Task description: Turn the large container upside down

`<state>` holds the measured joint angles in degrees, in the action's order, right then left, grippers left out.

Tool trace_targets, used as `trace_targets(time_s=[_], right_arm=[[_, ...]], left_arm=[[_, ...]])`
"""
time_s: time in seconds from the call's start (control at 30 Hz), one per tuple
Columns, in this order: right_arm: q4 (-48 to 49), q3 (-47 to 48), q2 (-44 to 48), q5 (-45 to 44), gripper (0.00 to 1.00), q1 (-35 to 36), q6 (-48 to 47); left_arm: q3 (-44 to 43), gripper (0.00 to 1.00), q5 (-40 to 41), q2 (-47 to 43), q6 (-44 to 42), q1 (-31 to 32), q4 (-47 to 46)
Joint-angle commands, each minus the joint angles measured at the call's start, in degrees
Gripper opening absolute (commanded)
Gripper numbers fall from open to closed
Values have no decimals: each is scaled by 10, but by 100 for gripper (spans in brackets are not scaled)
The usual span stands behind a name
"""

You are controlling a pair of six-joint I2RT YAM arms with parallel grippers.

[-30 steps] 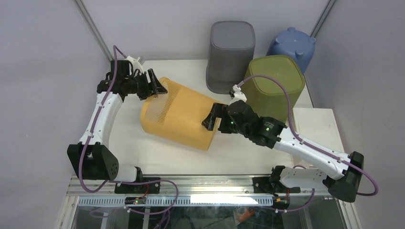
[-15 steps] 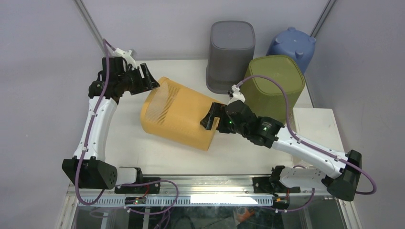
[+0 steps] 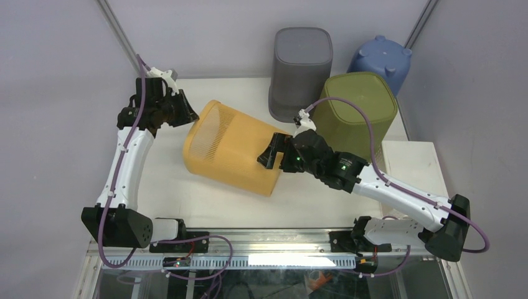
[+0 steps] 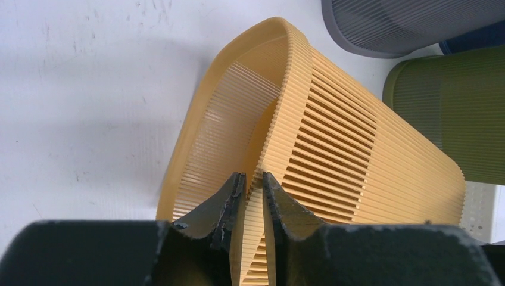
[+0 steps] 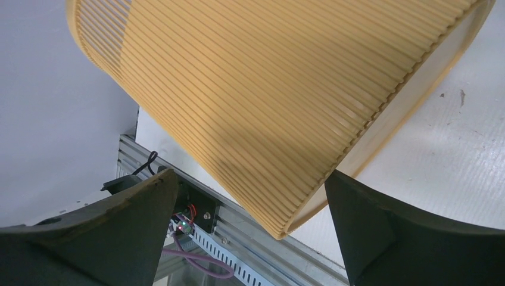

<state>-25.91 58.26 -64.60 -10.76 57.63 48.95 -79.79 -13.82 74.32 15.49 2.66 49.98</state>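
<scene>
The large container is a ribbed yellow basket [image 3: 233, 152] lying on its side on the white table [image 3: 205, 199], with its mouth toward the far left. My left gripper [image 3: 190, 115] is shut on the basket's rim. In the left wrist view its two fingers [image 4: 251, 179] pinch the rim wall of the basket [image 4: 357, 155], one inside and one outside. My right gripper [image 3: 274, 152] is open at the basket's base end. In the right wrist view its jaws [image 5: 250, 174] stand wide apart on either side of the basket [image 5: 268, 89] near its bottom edge.
A grey bin [image 3: 301, 62], a green bin [image 3: 360, 106] and a blue bin [image 3: 381, 59] stand upside down at the back right, close behind the right arm. The grey bin [image 4: 405, 24] and green bin [image 4: 452, 107] also show in the left wrist view. Walls enclose the table's left and right sides.
My left gripper has drawn back toward the far left while open and has now shut, and the basket has stayed where it was. The right gripper has shifted slightly left along the base.
</scene>
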Motion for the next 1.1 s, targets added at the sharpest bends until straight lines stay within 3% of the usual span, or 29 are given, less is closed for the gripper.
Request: trace_targets(time_s=[0.0, 0.6, 1.07], right_arm=[[64, 15, 16, 17, 98, 3, -20], [100, 105, 37, 41, 97, 5, -77], [141, 188, -10, 56, 98, 6, -130]], left_arm=[[9, 17, 0, 4, -7, 4, -9], [68, 16, -12, 24, -4, 6, -37], [87, 17, -32, 37, 8, 16, -62]])
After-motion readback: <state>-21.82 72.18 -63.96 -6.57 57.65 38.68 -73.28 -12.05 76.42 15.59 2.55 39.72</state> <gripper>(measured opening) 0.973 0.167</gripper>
